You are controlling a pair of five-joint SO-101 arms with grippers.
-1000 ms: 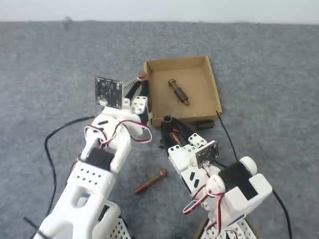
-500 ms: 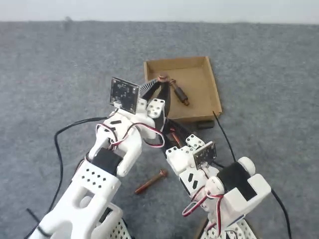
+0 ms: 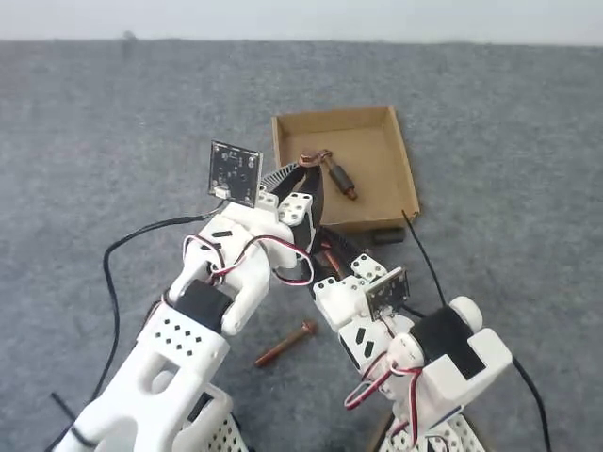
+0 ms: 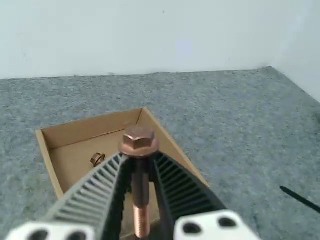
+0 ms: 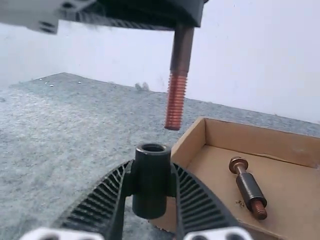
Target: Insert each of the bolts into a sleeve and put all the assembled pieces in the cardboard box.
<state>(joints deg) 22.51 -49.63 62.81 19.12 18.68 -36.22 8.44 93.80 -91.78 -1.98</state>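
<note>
The cardboard box (image 3: 377, 151) holds one assembled piece (image 3: 337, 176). The left gripper (image 4: 140, 162) clamps the copper bolt (image 4: 139, 142) under its head, just above the black sleeve (image 5: 151, 187) pinched upright by the right gripper (image 5: 151, 172). Both look rigid, smooth, slip-prone; mid-body grips suit.

A copper bolt (image 5: 176, 82) hangs upright, seemingly above black sleeve (image 5: 151, 180); one assembled piece (image 3: 337, 175) lies in cardboard box (image 3: 377, 151)

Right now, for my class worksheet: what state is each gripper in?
Left gripper: closed on a copper bolt, threads pointing down.
Right gripper: closed on a black sleeve, bore facing up.
</note>
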